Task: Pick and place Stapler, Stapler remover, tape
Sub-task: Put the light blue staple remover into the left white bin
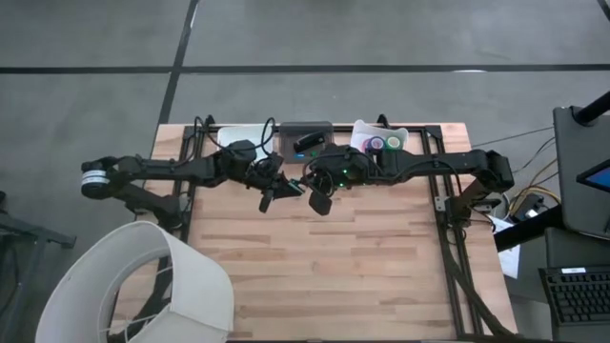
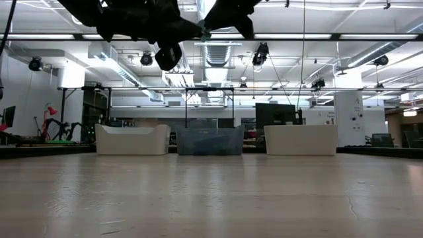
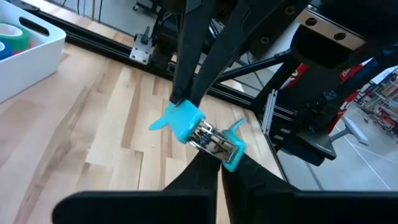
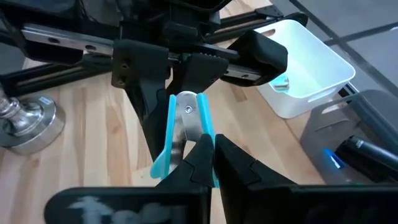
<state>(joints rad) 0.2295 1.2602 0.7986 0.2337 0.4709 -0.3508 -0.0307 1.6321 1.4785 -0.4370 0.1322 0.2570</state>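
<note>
I am in the middle of a handover: both end effectors meet in the air above the bench (image 1: pixel 315 267), near the upper centre of the high view. The left end effector (image 3: pixel 219 163) and the right end effector (image 4: pixel 212 144) are both closed on the stapler remover (image 3: pixel 198 132), a small claw of teal plastic with shiny metal jaws. Next, I judge, one must release before the other carries it to a bin. The tape rolls (image 1: pixel 383 143), smooth rings, lie in the white tray (image 1: pixel 416 137) at upper right; a dark stapler (image 1: pixel 307 143) rests in the grey bin (image 1: pixel 288 130).
</note>
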